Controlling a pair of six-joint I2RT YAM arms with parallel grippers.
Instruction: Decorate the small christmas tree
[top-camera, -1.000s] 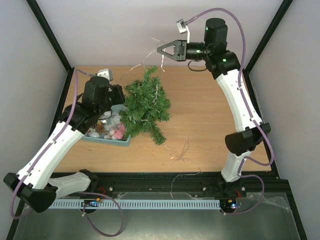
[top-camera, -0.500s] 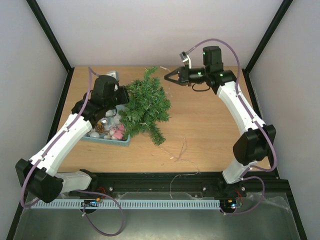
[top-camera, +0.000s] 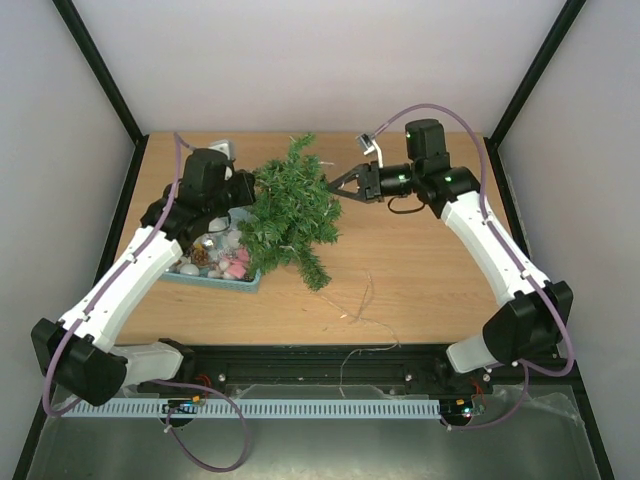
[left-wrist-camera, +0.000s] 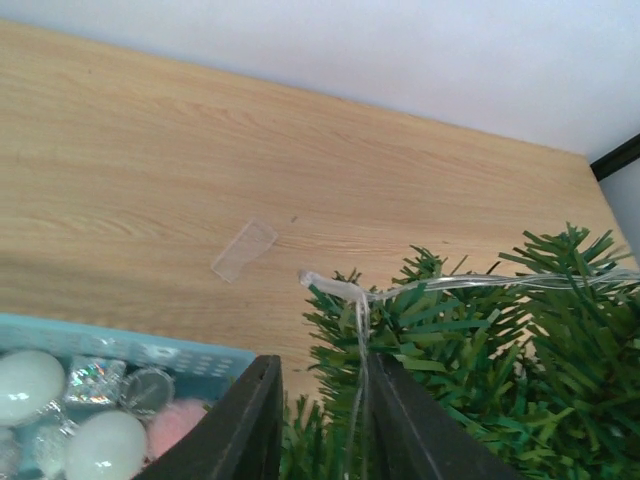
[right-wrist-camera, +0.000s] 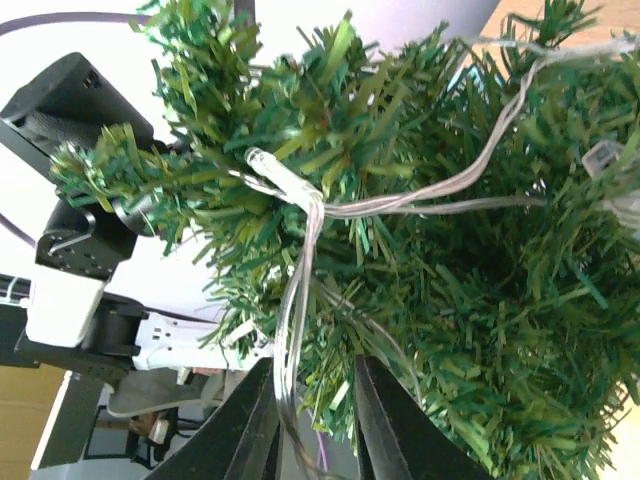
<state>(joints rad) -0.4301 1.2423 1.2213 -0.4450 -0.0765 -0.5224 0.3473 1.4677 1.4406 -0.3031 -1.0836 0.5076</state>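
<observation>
The small christmas tree (top-camera: 292, 208) lies on its side on the wooden table, its dark green branches spread beside the teal basket (top-camera: 213, 278). A clear light string (left-wrist-camera: 450, 284) is draped over its branches and also shows in the right wrist view (right-wrist-camera: 300, 260). Its loose end trails across the table (top-camera: 365, 300). My left gripper (top-camera: 248, 188) is at the tree's left edge. In its wrist view the gripper (left-wrist-camera: 320, 420) is open, with the string running between the jaws. My right gripper (top-camera: 332, 187) is at the tree's right side. It (right-wrist-camera: 315, 420) is open around branches and string.
The basket (left-wrist-camera: 150, 352) holds white egg ornaments (left-wrist-camera: 30, 372), silvery ones and a pink one (left-wrist-camera: 175, 425). A small clear plastic piece (left-wrist-camera: 244, 249) lies on the table behind the basket. Black frame posts and white walls enclose the table.
My right arm has come down from high above the table's back and moved left to the tree, bringing the string onto the branches. My left gripper has shifted right toward the tree.
</observation>
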